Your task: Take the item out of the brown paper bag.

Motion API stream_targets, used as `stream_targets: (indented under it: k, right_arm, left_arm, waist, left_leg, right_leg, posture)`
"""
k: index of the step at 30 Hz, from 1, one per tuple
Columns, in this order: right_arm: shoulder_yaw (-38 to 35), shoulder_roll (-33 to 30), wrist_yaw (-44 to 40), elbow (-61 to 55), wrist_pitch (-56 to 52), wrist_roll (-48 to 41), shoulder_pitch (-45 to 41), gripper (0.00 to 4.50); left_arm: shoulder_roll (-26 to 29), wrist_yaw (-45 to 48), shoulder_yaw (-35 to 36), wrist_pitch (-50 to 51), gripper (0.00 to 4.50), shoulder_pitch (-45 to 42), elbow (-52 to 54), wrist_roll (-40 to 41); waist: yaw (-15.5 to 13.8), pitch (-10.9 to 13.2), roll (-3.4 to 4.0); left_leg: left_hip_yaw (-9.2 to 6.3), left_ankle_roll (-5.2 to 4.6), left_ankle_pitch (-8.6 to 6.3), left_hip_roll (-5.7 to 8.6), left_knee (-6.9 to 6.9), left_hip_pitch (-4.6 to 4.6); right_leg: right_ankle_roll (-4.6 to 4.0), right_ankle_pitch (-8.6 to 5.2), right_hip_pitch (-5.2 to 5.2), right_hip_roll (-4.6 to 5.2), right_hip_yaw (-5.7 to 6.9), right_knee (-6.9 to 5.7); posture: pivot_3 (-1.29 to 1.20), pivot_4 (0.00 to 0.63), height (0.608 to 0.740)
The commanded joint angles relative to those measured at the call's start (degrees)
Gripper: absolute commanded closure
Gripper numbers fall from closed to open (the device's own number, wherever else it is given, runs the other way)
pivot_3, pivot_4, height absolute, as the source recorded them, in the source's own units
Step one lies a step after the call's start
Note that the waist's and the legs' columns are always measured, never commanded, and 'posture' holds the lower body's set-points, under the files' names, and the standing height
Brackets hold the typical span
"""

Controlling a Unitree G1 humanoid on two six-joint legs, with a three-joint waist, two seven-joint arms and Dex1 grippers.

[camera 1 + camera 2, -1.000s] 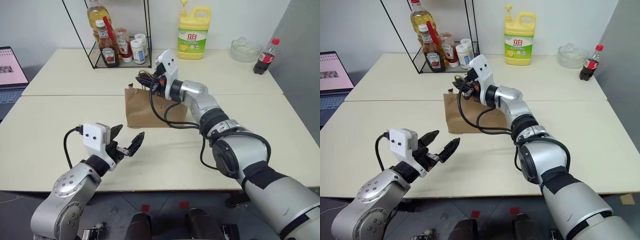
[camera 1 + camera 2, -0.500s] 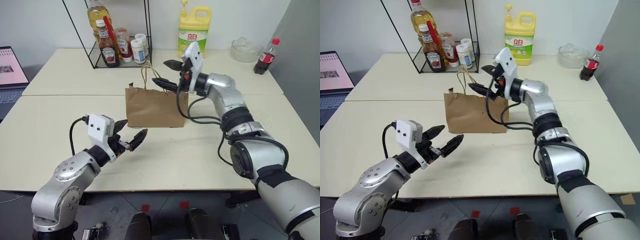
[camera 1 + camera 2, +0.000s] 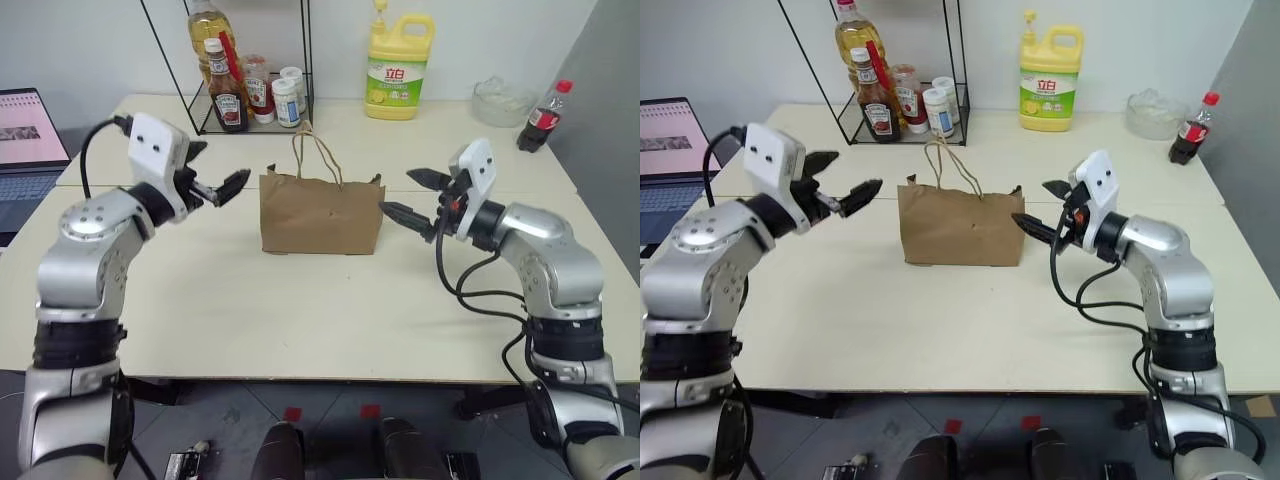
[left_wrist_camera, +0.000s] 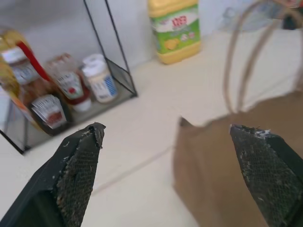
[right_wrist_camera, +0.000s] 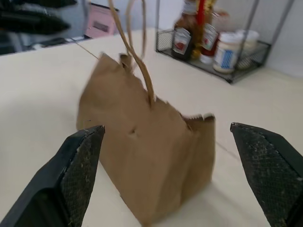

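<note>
The plain brown kraft paper bag (image 3: 321,213) with cord handles stands upright mid-table. The left gripper (image 3: 220,187) and right gripper (image 3: 407,197) flank it, both spread wide, grasping nothing. I can see the drink bottle.

Cream rectangular tabletops (image 3: 300,310) butted together mid-frame, plain white wall (image 3: 90,40) along top, grey panel (image 3: 605,60) upper right, dark floor (image 3: 330,410) at bottom.
</note>
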State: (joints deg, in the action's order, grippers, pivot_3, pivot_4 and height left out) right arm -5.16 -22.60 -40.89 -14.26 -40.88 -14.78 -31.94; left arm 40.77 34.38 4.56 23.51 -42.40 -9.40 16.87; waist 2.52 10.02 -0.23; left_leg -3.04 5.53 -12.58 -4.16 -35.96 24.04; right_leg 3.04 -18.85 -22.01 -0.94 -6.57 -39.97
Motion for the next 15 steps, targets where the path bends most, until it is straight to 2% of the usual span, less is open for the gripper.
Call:
stream_targets:
  k: [1, 4, 8, 12, 15]
  right_arm:
    - [1.0, 1.3, 7.5, -11.2, -2.4, 1.2, 7.7, 0.04]
    - [2.6, 2.7, 12.0, -18.7, -4.2, 1.4, 15.7, 0.04]
    - [2.6, 4.1, 15.8, -21.8, -5.6, 1.1, 18.7, 0.04]
    - [2.2, 4.3, 18.5, -22.0, -5.6, 1.2, 19.2, 0.04]
    - [1.8, 3.9, 19.3, -21.6, -5.2, 0.8, 19.2, 0.04]
  left_arm:
    - [-2.3, -0.2, -4.0, -9.5, 0.00, -11.4, -15.7, -7.5]
    - [-6.5, 1.9, -8.8, -17.2, 0.00, -21.6, -31.3, -13.0]
    - [-10.1, 3.2, -11.7, -24.3, 0.00, -29.3, -44.8, -17.8]
    - [-10.8, 7.7, -14.2, -25.8, 0.00, -31.4, -50.7, -21.2]
    - [-10.0, 14.5, -14.8, -23.0, 0.00, -30.5, -50.3, -21.6]
  waist:
    - [-0.7, 0.0, -0.04]
    - [-0.7, 0.0, -0.06]
    - [-0.5, 0.1, -0.10]
    - [0.7, 0.1, -0.11]
    - [0.9, 0.1, -0.14]
  left_leg:
    - [-0.05, 0.00, 0.01, 0.01, -0.01, 0.08]
    - [-0.08, -0.01, 0.00, 0.10, -0.08, 0.31]
    - [-0.10, -0.03, 0.01, 0.16, -0.09, 0.34]
    - [-0.13, -0.03, 0.01, 0.14, -0.02, 0.32]
    - [-0.13, -0.02, 0.02, 0.14, 0.00, 0.33]
  right_leg:
    - [0.00, 0.00, -0.02, 0.00, 0.05, -0.01]
    - [0.01, 0.00, -0.18, 0.03, 0.02, 0.00]
    - [0.02, -0.01, -0.20, 0.06, 0.00, 0.02]
    - [0.03, -0.02, -0.24, 0.02, -0.01, -0.01]
    - [0.03, -0.02, -0.25, 0.02, -0.01, -0.01]
  posture:
    - [0.00, 0.150, 0.740]
    - [0.00, 0.150, 0.740]
    - [0.00, 0.150, 0.740]
    - [0.00, 0.150, 0.740]
    - [0.00, 0.150, 0.740]
